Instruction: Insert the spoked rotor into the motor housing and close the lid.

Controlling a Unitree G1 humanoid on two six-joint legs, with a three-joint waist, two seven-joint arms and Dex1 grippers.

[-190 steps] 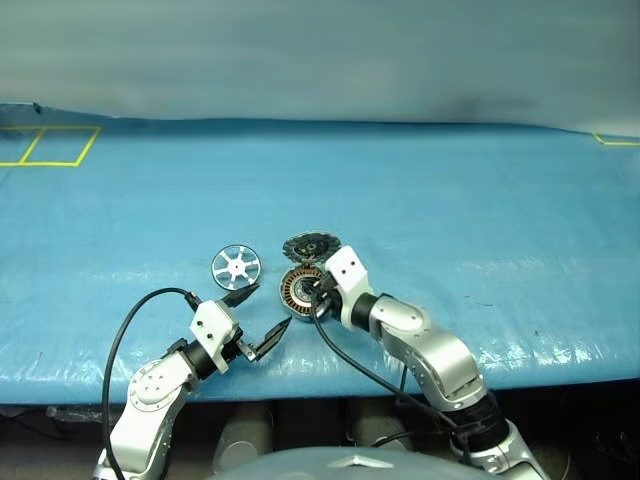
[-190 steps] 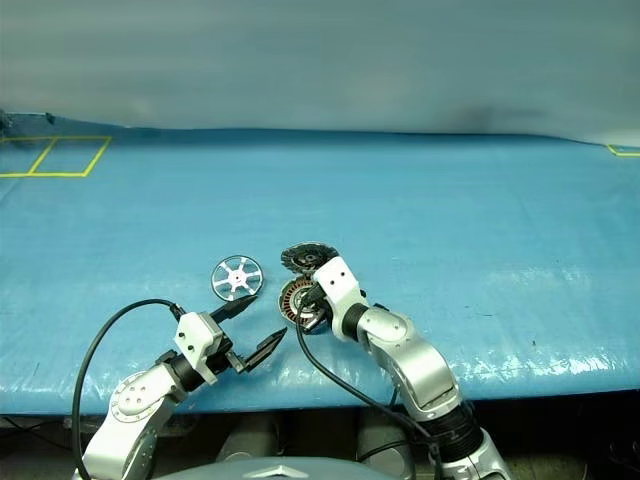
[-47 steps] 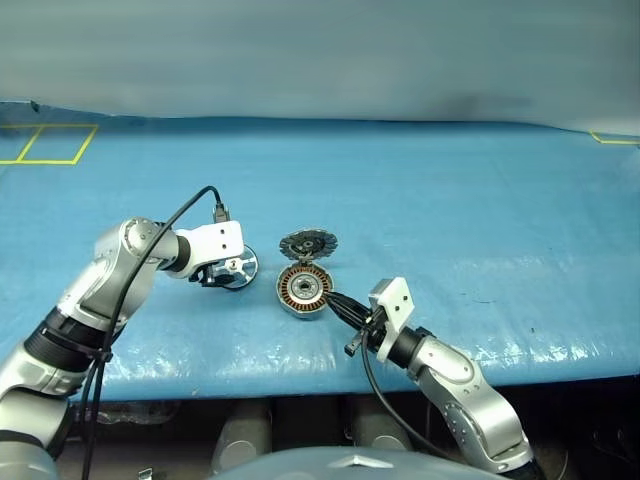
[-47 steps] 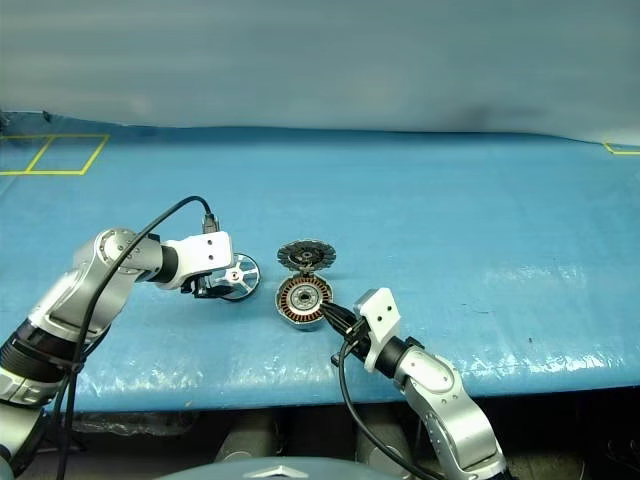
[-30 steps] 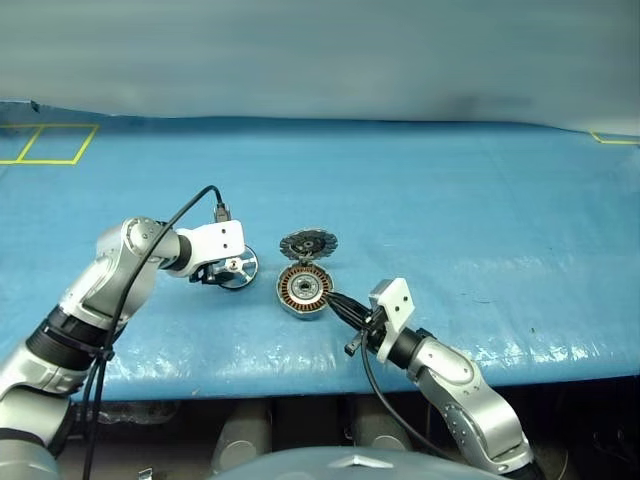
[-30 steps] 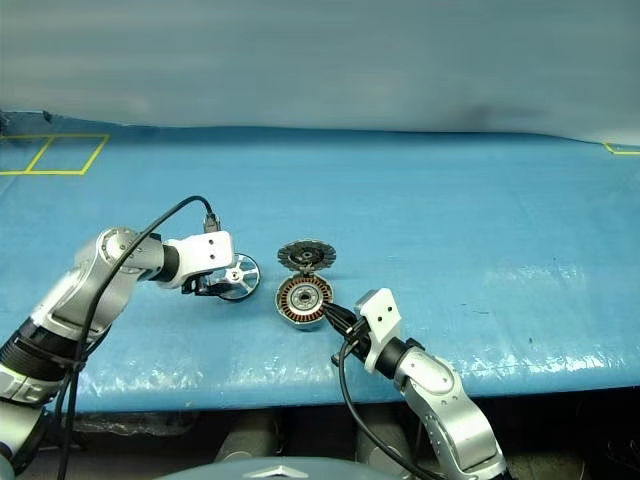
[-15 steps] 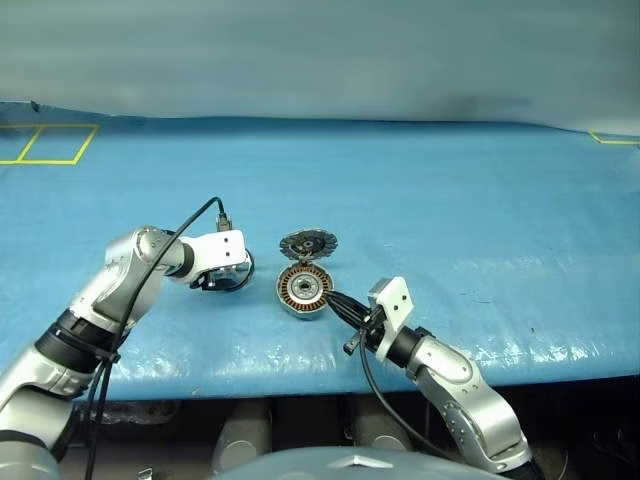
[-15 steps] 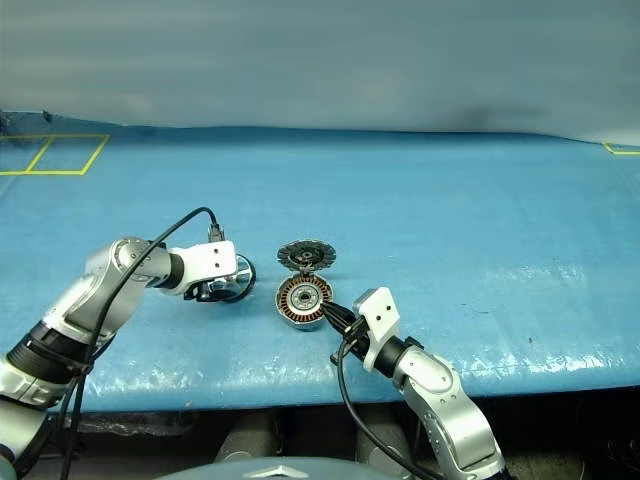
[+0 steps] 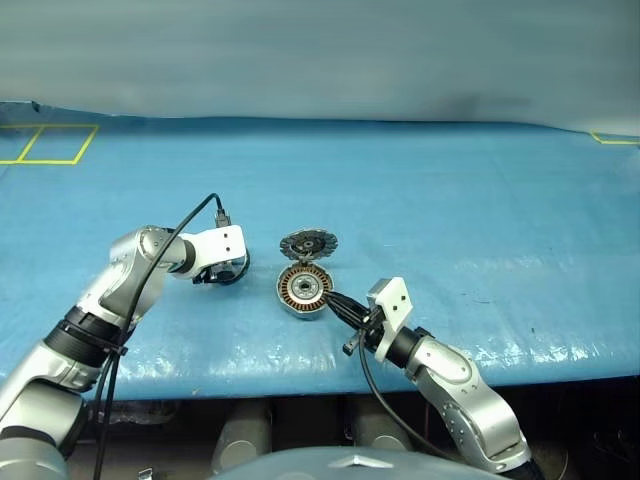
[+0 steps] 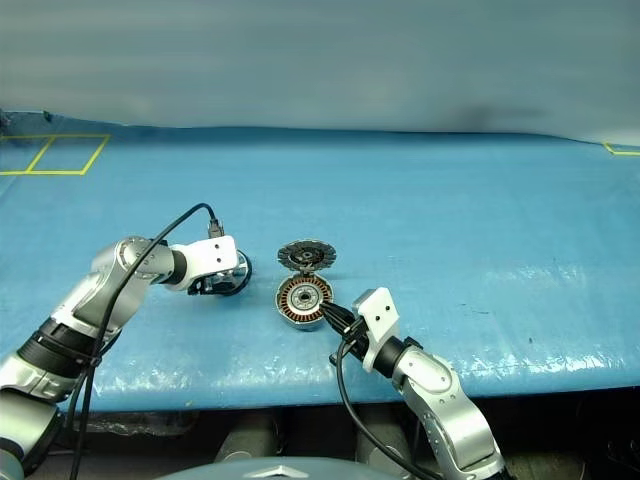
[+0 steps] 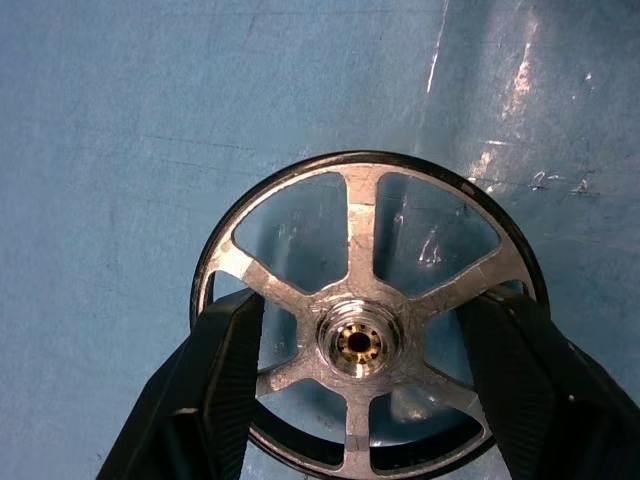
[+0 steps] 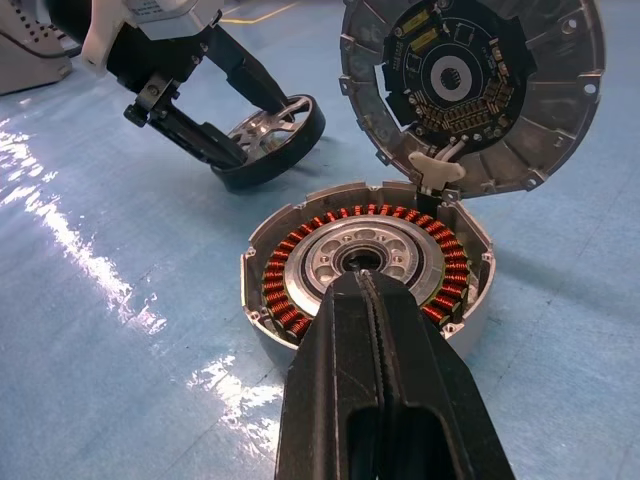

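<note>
Left of the motor housing (image 9: pixel 303 289), on the blue bench (image 9: pixel 470 210), the spoked rotor (image 11: pixel 362 325) sits between the two fingers of the left gripper (image 11: pixel 362 345); in the left wrist view one finger stands at each side of its rim, close against it, though I cannot tell whether they already press, so this looks like the taking-hold step, with the rotor low on the bench, one edge tipped up in the right wrist view; the housing stands just to the right, copper windings upward; the lid (image 12: pixel 470 85) is swung back upright on its hinge at the far side, its dark inner face toward the robot, which leaves the well free for the rotor; the right gripper (image 12: pixel 372 300), fingers pressed together on nothing, points at the housing's near rim, probably to steady it during insertion, though contact is unclear.
</note>
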